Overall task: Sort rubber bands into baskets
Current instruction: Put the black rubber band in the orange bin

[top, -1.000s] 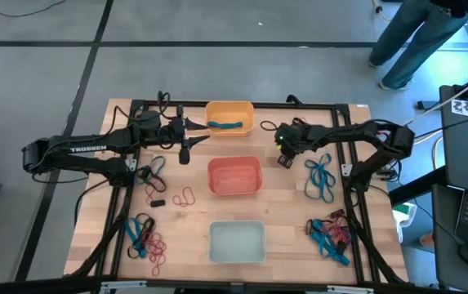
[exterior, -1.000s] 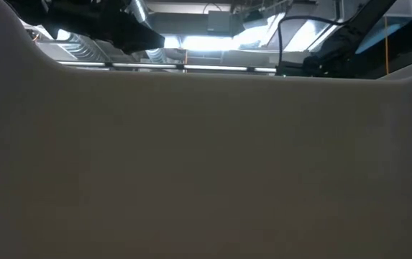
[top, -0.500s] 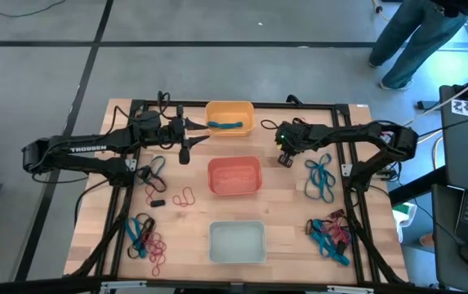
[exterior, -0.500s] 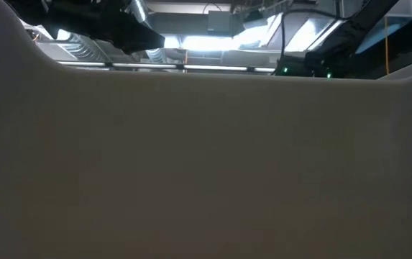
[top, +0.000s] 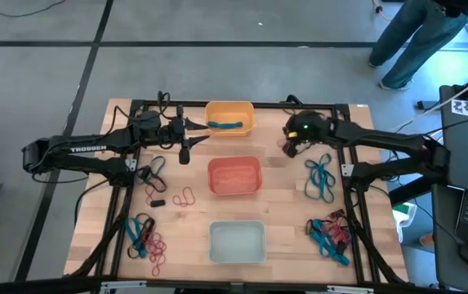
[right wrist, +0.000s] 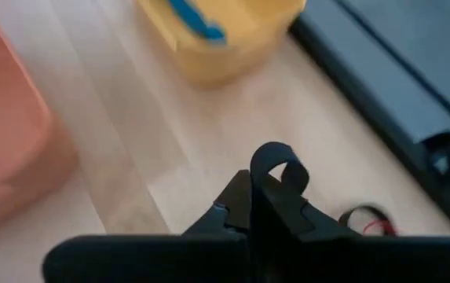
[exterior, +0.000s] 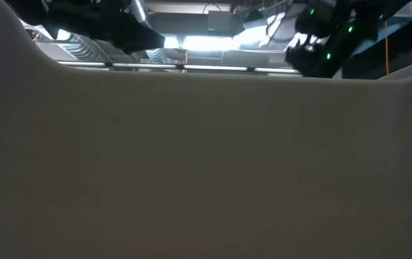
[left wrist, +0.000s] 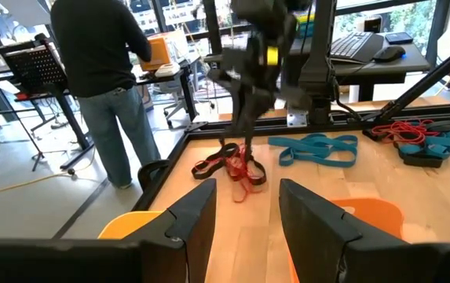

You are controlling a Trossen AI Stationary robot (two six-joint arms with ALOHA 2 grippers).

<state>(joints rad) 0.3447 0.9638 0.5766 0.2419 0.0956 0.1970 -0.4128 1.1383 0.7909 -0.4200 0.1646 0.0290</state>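
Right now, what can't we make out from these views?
- Low view: the whole tabletop is hidden behind a pale basket wall close to the lens.
- High view: whatever the right gripper pinches is too small to see; the right wrist view shows a black rubber band.
- High view: pale basket contents unclear.

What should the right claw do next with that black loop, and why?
Probably lift and carry it toward the pale basket. The right gripper is shut on a black rubber band, and the yellow basket nearby already holds a blue band.
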